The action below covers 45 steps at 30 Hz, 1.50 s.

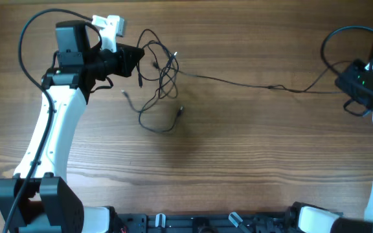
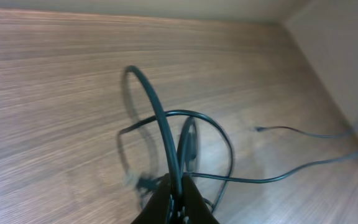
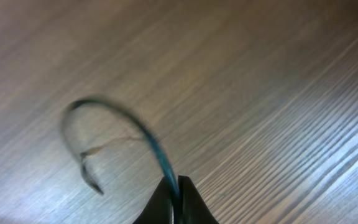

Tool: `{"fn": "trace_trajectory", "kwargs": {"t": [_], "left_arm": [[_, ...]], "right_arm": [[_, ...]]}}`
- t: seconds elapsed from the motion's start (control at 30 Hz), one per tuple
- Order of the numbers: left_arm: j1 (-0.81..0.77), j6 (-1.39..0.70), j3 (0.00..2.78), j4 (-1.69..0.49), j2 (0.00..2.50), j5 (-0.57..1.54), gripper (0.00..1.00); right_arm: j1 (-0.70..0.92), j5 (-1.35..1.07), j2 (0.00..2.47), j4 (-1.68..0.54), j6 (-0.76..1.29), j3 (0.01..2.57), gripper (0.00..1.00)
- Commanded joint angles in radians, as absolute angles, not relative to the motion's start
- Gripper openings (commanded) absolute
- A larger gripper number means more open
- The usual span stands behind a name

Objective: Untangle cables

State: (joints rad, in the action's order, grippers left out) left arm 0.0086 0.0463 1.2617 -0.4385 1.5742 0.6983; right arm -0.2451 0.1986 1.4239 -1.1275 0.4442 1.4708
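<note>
Cables (image 1: 159, 71) sit in a loose tangle on the wooden table (image 1: 251, 168) — take that tangle as your anchor. Your left gripper (image 1: 140, 59) is at the tangle's left edge, clenched on one loop; the left wrist view shows its fingers (image 2: 166, 200) pinched together with the cord rising out between them. One long strand (image 1: 251, 83) leaves the tangle's right side and stretches out to your right gripper (image 1: 343, 85), well apart from the tangle. Right wrist view is blurry, but the jaws look closed on that strand — cord curls out from the tips. A small plug end (image 1: 180, 110) lies loose on the tangle's near side, toward the robot base.
</note>
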Motion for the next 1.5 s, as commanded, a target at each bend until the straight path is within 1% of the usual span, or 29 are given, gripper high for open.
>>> {"fn": "trace_trajectory", "kwargs": {"t": [0.0, 0.13, 0.27, 0.37, 0.4, 0.47, 0.53, 0.6, 0.63, 0.73, 0.87, 0.9, 0.97, 1.03, 1.17, 1.27, 1.4, 1.47], "left_arm": [[0.008, 0.044, 1.265, -0.438, 1.548, 0.83, 0.04], [-0.078, 0.044, 1.265, -0.439, 1.548, 0.879, 0.04], [-0.212, 0.042, 1.265, -0.392, 1.548, 0.898, 0.04], [-0.307, -0.096, 1.265, -0.226, 1.548, 0.905, 0.04], [-0.32, -0.142, 1.265, -0.173, 1.548, 0.905, 0.04], [-0.34, -0.303, 1.265, -0.001, 1.548, 0.91, 0.04], [-0.345, -0.416, 1.265, 0.166, 1.548, 0.974, 0.04], [-0.345, -0.488, 1.265, 0.252, 1.548, 0.994, 0.05], [-0.345, -0.514, 1.265, 0.271, 1.548, 1.0, 0.05], [-0.345, -0.518, 1.265, 0.271, 1.548, 1.054, 0.05], [-0.354, -0.536, 1.265, 0.274, 1.546, 1.156, 0.05], [-0.357, -0.537, 1.265, 0.274, 1.544, 1.171, 0.05], [-0.364, -0.537, 1.265, 0.274, 1.538, 1.19, 0.05], [-0.376, -0.537, 1.265, 0.278, 1.53, 1.198, 0.05], [-0.389, -0.54, 1.265, 0.299, 1.495, 1.212, 0.05], [-0.388, -0.54, 1.265, 0.3, 1.46, 1.212, 0.05], [-0.388, -0.54, 1.265, 0.3, 1.451, 1.212, 0.05], [-0.388, -0.54, 1.265, 0.302, 1.451, 1.211, 0.05]], "right_arm": [[-0.243, 0.036, 1.479, -1.112, 0.322, 1.481, 1.0], [-0.241, -0.179, 1.472, -1.067, 0.179, 1.481, 1.0], [-0.239, -0.466, 1.471, -1.063, 0.021, 1.481, 1.0], [-0.239, -0.613, 1.472, -1.065, -0.027, 1.48, 1.0], [-0.239, -0.617, 1.474, -1.068, -0.022, 1.479, 1.0], [-0.239, -0.615, 1.479, -1.089, -0.003, 1.475, 1.0], [-0.238, -0.612, 1.48, -1.074, 0.024, 1.443, 1.0], [-0.225, -0.617, 1.48, -1.038, 0.018, 1.399, 1.0], [-0.201, -0.657, 1.481, -1.003, -0.03, 1.359, 1.0], [-0.137, -0.735, 1.482, -0.918, -0.075, 1.298, 1.0], [-0.03, -0.72, 1.482, -0.81, -0.032, 1.271, 0.99], [-0.013, -0.664, 1.483, -0.792, 0.013, 1.27, 0.97], [0.01, -0.591, 1.483, -0.764, 0.067, 1.269, 0.96], [0.023, -0.592, 1.483, -0.746, 0.079, 1.269, 0.91], [0.029, -0.593, 1.483, -0.717, 0.082, 1.267, 0.89], [0.029, -0.666, 1.483, -0.67, 0.06, 1.267, 0.89], [0.029, -0.797, 1.483, -0.607, 0.044, 1.267, 0.94], [0.029, -0.852, 1.483, -0.604, 0.023, 1.267, 0.94]]}}
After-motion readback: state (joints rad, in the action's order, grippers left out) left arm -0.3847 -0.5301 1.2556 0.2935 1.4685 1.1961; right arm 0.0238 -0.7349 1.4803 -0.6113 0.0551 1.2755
